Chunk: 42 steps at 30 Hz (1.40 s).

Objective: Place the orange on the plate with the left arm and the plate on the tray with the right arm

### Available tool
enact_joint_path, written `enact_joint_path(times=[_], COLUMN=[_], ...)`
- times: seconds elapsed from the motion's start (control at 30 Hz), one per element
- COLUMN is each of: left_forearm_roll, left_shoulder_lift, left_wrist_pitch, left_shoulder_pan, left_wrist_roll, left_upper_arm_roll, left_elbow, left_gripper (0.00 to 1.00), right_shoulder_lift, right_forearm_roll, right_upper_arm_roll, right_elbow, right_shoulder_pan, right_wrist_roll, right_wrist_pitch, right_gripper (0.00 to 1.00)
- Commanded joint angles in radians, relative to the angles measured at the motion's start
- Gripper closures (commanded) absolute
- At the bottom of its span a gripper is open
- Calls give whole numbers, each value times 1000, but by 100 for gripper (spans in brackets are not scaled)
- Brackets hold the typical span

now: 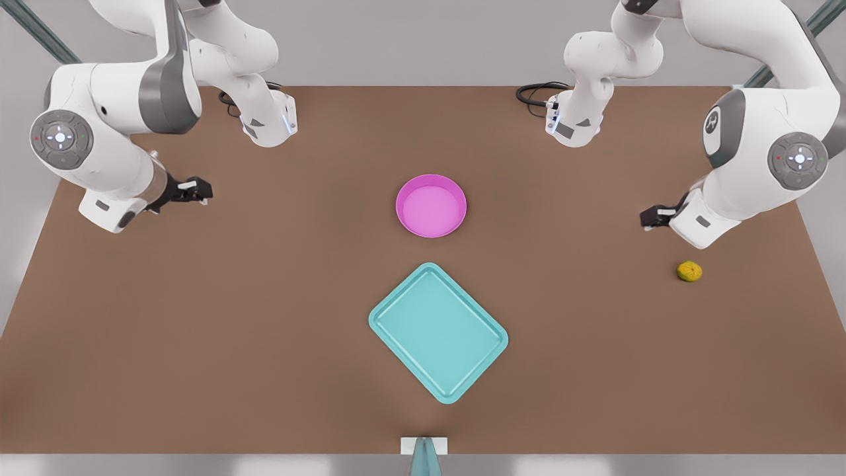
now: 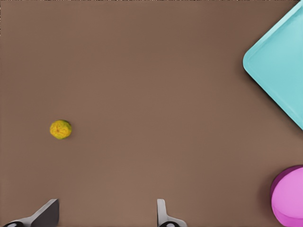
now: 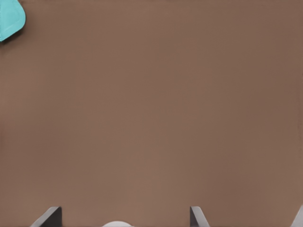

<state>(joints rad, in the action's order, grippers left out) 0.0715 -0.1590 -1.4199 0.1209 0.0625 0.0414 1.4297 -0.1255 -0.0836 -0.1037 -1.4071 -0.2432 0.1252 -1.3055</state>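
Resting on the brown surface [image 1: 198,330], toward the front view's right edge: the orange [image 1: 689,271], small, round and bumpy, with no long axis to speak of and a greenish patch on one side in the left wrist view [image 2: 60,129]. Untouched, and well apart from the other two things.

Near the middle of the surface: the plate [image 1: 399,206], upright, open side up, with nothing in it. Just on the camera's side of it and not touching: the tray [image 1: 436,330], lying flat and turned diamond-wise, one corner pointing toward the plate and the opposite one toward the camera. Long axis running from the front view's upper left to its lower right. Nothing on it. Seen from the left wrist too: a tray corner [image 2: 279,61] and a slice of the plate [image 2: 291,194].

At the front view's right, raised off the surface and near the orange, on the arm-base side of it: the left tool [image 1: 646,218], released, fingers spread wide in its own wrist view [image 2: 106,217] and holding nothing.

At the front view's left, well away from plate and tray: the right tool [image 1: 201,192], likewise released [image 3: 123,220], over bare surface with only a tray corner [image 3: 9,19] at the edge of its view. Height above the surface hard to judge, probably similar to the other.
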Motion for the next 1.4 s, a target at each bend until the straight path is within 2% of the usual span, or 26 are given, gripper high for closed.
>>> enact_joint_path(times=[0.0, 0.1, 0.13, 0.2, 0.23, 0.27, 0.3, 0.37, 0.47, 0.6, 0.7, 0.9, 1.33, 1.37], left_forearm_roll=[2, 2, -7, -9, -9, -9, -13, -15, -13, -12, -9, -9, -9, -10], left_shoulder_lift=[1, -46, -105, -204, -226, -235, -274, -266, -283, -329, -376, -406, -484, -484], left_wrist_pitch=[-27, -50, -131, -275, -357, -525, -588, -720, -843, -844, -887, -870, -893, -893], left_shoulder_pan=[0, -13, -64, -196, -239, -282, -319, -320, -323, -339, -360, -360, -383, -383], left_wrist_roll=[14, 45, 4, -318, -438, -555, -650, -678, -713, -713, -714, -708, -702, -702], left_upper_arm_roll=[0, 43, 89, 89, 91, 91, 91, 92, 124, 138, 144, 144, 144, 144], left_elbow=[0, 69, 72, 77, 112, 195, 207, 340, 406, 413, 411, 457, 452, 454], left_gripper=[0, 0, 0, 0, 0, 0, 0, 0, 0, 0, 0, 0, 0, 8], right_shoulder_lift=[-2, -5, -14, -43, -65, -69, -72, -82, -80, -80, -115, -102, -111, -112], right_forearm_roll=[-1, -1, -1, -4, 5, 5, 13, 18, 22, 22, 19, 4, 13, 13], right_upper_arm_roll=[-1, -1, -1, -2, -2, -2, -2, -2, -2, -2, -5, -1, -1, -1], right_elbow=[0, 0, 8, 16, 17, 19, 17, 20, 27, 31, 102, 82, 74, 74], right_shoulder_pan=[1, 1, -4, -7, -4, -8, 2, 4, 1, 4, 13, 25, 24, 25], right_wrist_roll=[59, 59, 57, 62, 60, 59, 59, 57, 59, 59, 70, 67, 67, 67], right_wrist_pitch=[-52, -52, -46, -40, -43, -44, -44, -47, -46, -47, -46, -41, -46, -47], right_gripper=[0, 0, 0, 0, 0, 0, 0, 0, 0, 0, 0, 0, 0, 0])
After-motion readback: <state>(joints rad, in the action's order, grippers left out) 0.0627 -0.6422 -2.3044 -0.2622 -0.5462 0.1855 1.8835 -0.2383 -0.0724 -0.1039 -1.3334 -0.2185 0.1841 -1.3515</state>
